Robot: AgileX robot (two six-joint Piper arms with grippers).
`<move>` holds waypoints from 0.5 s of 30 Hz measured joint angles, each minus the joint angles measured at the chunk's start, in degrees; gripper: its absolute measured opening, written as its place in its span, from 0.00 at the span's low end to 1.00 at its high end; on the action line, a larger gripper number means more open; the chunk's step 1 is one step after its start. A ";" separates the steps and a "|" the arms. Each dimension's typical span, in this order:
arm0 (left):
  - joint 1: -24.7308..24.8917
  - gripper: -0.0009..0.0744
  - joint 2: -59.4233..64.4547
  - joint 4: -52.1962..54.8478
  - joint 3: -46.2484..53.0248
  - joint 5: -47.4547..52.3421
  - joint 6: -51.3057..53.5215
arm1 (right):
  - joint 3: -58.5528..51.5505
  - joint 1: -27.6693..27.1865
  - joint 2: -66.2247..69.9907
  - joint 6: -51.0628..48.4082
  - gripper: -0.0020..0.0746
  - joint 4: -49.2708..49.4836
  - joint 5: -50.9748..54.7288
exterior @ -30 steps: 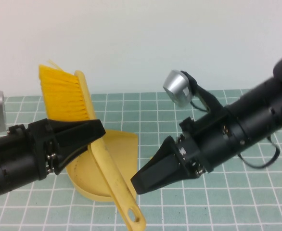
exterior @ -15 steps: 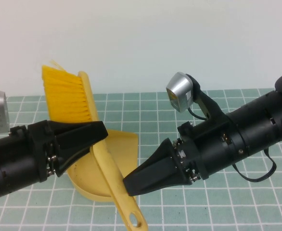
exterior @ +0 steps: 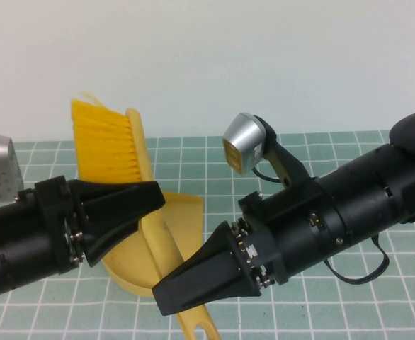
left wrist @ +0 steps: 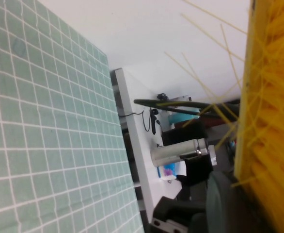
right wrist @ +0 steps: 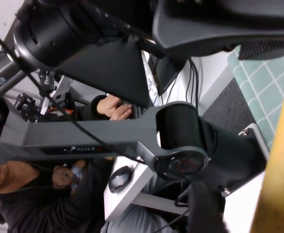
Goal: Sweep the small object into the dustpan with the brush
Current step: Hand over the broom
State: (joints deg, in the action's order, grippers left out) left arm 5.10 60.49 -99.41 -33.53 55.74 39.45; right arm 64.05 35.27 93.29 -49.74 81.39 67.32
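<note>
Lower and farther toward 8 o'clock now, my right gripper (exterior: 166,296) is open beside the brush (exterior: 144,205); left gripper (exterior: 147,200) clamps it over the dustpan (exterior: 183,219).

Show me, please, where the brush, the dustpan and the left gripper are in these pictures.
brush (exterior: 108,145): high view, on the yellow bristles.
dustpan (exterior: 183,216): high view, on the bare yellow pan beside the brush handle.
left gripper (exterior: 126,205): high view, on the black fingers holding the brush.
</note>
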 joint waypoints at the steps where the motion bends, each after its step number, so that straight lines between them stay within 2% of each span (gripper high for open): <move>1: 0.00 0.22 0.00 0.00 0.00 0.00 -0.58 | -0.10 0.10 0.00 0.00 0.52 0.00 -0.10; 6: 0.00 0.22 -0.08 -0.14 0.00 0.36 -2.10 | -0.33 0.37 0.00 0.36 0.29 0.32 -1.17; 12: 0.00 0.25 -0.08 -0.52 -0.14 0.63 -0.22 | -0.43 0.37 0.22 -0.43 0.26 1.45 -1.28; 14: 0.00 0.33 -0.08 -0.73 -0.14 1.04 -0.07 | -0.43 0.37 0.33 -1.30 0.26 1.88 -1.28; 15: 0.00 0.41 -0.08 -0.73 -0.14 1.18 -0.18 | -0.43 0.37 0.33 -1.88 0.26 2.28 -1.28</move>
State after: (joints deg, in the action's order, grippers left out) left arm 5.10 60.41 -100.13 -33.67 56.92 39.27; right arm 63.62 35.64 93.62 -51.62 83.67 66.04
